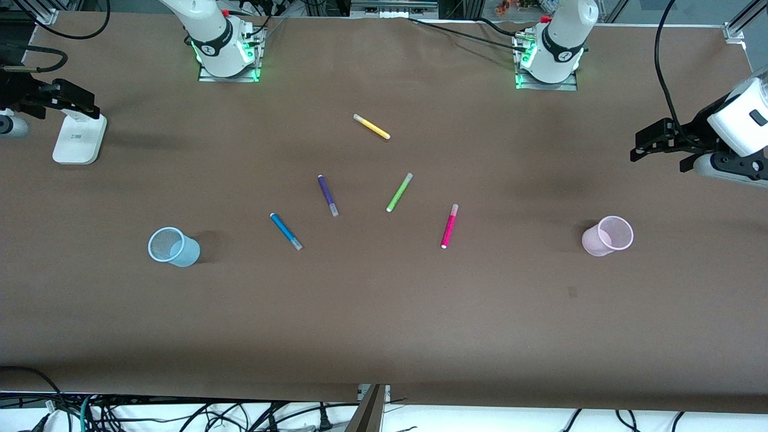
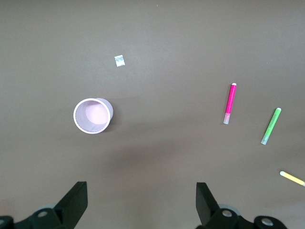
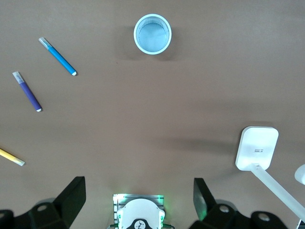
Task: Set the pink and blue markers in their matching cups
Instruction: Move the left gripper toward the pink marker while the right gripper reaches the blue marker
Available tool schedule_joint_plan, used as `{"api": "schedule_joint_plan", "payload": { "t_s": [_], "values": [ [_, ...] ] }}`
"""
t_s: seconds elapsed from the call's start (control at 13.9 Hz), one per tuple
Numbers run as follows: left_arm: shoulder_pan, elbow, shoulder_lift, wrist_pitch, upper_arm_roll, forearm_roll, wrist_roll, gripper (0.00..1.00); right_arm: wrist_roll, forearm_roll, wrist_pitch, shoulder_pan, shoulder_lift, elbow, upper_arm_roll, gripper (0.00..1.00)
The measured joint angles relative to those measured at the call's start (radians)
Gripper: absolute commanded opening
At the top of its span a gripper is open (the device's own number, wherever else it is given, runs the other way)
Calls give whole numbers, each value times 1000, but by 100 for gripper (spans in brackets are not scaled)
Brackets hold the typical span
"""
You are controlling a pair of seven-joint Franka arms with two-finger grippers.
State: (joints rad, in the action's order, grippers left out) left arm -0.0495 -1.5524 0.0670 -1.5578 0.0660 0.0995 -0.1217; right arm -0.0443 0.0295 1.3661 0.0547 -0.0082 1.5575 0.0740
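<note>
Brown bench (image 1: 384, 324) | pink marker (image 1: 449, 226), blue marker (image 1: 285, 231) lying mid-bench, uncupped | pink cup (image 1: 608, 236) toward left-arm edge, blue cup (image 1: 173, 246) toward right-arm edge, both empty | left claw (image 2: 140, 202), right claw (image 3: 138, 200) spread wide, empty, at bench ends | nothing placed yet.

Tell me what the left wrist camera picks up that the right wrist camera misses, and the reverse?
Only the left wrist view shows the pink cup, the pink marker, the green marker and a small scrap of paper, framed by the open left tool. Only the right wrist view shows the blue cup, the blue marker, the purple marker, a white stand, the right arm's base and the open right tool. Both share the brown table and the yellow marker, at the edge of each.
</note>
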Motion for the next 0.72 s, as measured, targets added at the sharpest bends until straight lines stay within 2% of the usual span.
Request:
{"api": "schedule_joint_plan", "payload": {
  "t_s": [0.5,0.72],
  "values": [
    [5,0,0,0,1,-28,0,100,0,0,0,0,0,0,0,100],
    [8,0,0,-6,4,-74,0,100,1,0,0,0,1,0,0,100]
  ]
}}
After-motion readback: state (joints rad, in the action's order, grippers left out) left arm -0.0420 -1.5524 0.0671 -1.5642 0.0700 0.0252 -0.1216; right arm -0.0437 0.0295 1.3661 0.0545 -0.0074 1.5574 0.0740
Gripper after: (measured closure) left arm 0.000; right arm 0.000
